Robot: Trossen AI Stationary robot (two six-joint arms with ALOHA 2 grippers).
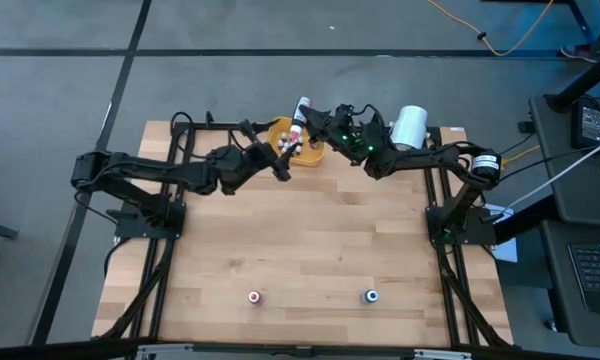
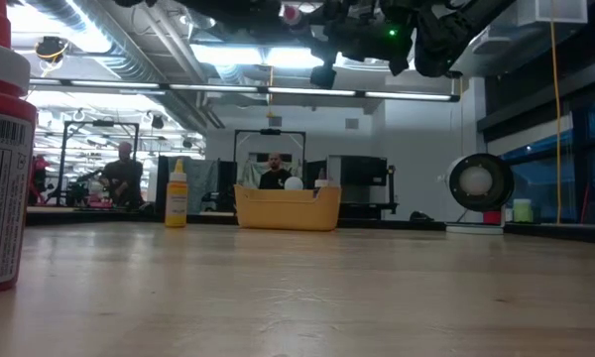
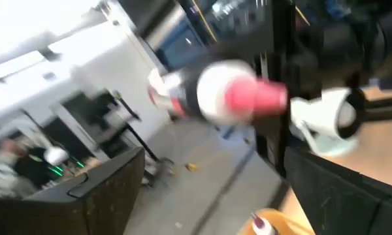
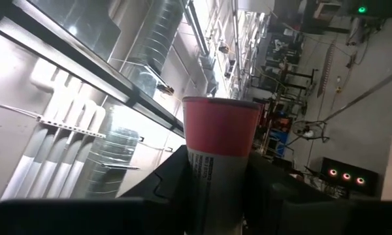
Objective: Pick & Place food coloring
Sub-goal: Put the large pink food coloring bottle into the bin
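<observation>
A small white food coloring bottle with a red top (image 1: 301,107) is lifted over the far rim of the orange bowl (image 1: 280,130) in my right gripper (image 1: 313,119), which is shut on it and tipped upward. The right wrist view shows that bottle (image 4: 219,130) against the ceiling. My left gripper (image 1: 282,162) hovers open at the bowl's near left side, its fingers wide apart (image 3: 209,189), facing the held bottle (image 3: 238,98). More bottles stand in the bowl. A red-topped bottle (image 1: 254,297) and a blue-topped one (image 1: 371,296) stand on their bases near the table's near edge. My right gripper pinches the bottle's labelled body (image 4: 212,176) between its two fingers (image 4: 166,189). The bottle lies across the fingers, with its red top (image 4: 221,121) pointing off to the side toward my left gripper. It is lifted clear of the table and the bowl and slants upward.
A big white cylinder (image 1: 408,128) lies on the far right of the table, close to the right arm. A yellow bottle (image 2: 177,194) stands left of the bowl (image 2: 288,210) in the low view. Bare wood (image 1: 310,240) stretches across the middle. People are in the room behind.
</observation>
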